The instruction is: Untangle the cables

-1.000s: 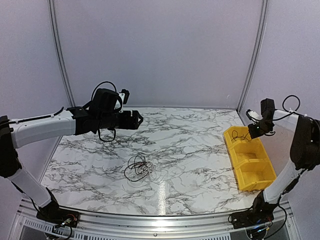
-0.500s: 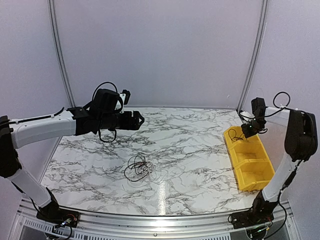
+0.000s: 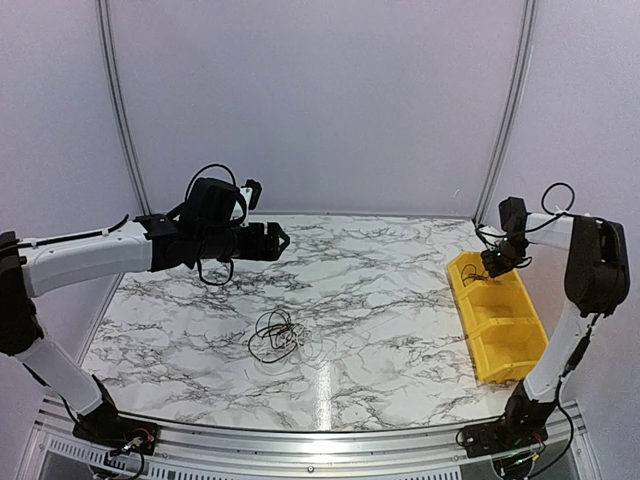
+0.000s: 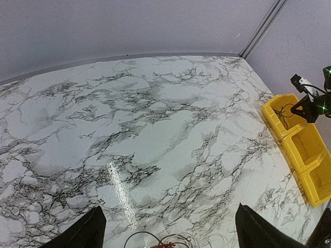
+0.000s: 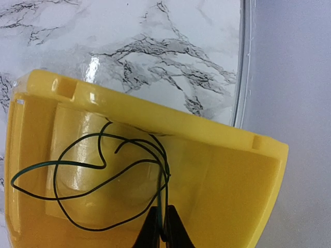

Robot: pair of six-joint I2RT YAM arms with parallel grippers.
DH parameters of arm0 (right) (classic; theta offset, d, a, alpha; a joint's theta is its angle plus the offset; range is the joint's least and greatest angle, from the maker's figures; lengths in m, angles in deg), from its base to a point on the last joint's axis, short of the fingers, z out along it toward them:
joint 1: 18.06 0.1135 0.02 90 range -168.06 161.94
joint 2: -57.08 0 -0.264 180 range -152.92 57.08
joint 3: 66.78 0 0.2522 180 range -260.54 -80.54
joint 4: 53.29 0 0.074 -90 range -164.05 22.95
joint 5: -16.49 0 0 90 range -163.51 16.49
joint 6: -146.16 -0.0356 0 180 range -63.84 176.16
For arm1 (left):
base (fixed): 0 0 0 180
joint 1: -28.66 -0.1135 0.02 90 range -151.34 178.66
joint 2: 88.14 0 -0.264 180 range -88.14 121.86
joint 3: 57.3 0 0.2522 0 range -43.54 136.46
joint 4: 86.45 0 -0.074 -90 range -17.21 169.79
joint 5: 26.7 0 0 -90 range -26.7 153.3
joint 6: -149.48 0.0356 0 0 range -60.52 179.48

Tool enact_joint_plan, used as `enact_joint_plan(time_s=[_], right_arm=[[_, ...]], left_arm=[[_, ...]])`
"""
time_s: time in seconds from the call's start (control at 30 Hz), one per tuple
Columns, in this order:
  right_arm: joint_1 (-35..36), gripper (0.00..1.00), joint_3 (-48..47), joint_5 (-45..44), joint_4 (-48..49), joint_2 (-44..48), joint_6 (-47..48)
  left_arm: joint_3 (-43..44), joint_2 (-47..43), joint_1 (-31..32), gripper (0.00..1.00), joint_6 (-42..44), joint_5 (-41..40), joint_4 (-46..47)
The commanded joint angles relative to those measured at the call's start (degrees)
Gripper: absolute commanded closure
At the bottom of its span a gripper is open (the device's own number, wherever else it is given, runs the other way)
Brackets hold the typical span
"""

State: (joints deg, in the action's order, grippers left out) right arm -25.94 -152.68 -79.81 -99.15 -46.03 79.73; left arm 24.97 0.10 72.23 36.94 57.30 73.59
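while clenched on cable [image 5: 164, 170], right fingers [image 5: 158, 227] farther left over bin [image 5: 222, 175]; left fingers [image 3: 276, 240] released.

**Where things sit around my two arms**

The table [image 3: 380, 300] stretches ahead of both my arms. A tangle of cables [image 3: 275, 335] lies on it near the middle, a little to the left and toward the near edge. My left fingers [image 4: 85, 232] hang above the table's far-left part, behind the tangle, pointing right across the table. A bin [image 3: 510, 345] stands at the table's right edge, its compartments in a row from near to far. A single cable [image 5: 77, 181] lies looped in the farthest compartment. My right fingers [image 5: 152, 227] are over that compartment, with two stretches of the cable between their tips.
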Motion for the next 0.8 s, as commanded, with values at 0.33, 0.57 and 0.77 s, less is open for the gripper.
enact_joint_plan(time_s=[0.33, 0.57, 0.77], right_arm=[[0.2, 0.49, -3.7, -0.8, -9.8, 11.7, -0.3], [3.9, 0.5, 0.0, 13.8, -6.5, 18.3, 3.1], [17.7, 0.54, 9.6, 31.3, 3.6, 25.5, 5.7]], left_arm=[[0.8, -1.1, 0.3, 0.1, 0.5, 1.2, 0.3], [0.9, -1.1, 0.3, 0.09, 2.4, -0.8, -0.3], [0.9, -2.5, 0.4, 0.18, 12.1, -3.5, -2.1]])
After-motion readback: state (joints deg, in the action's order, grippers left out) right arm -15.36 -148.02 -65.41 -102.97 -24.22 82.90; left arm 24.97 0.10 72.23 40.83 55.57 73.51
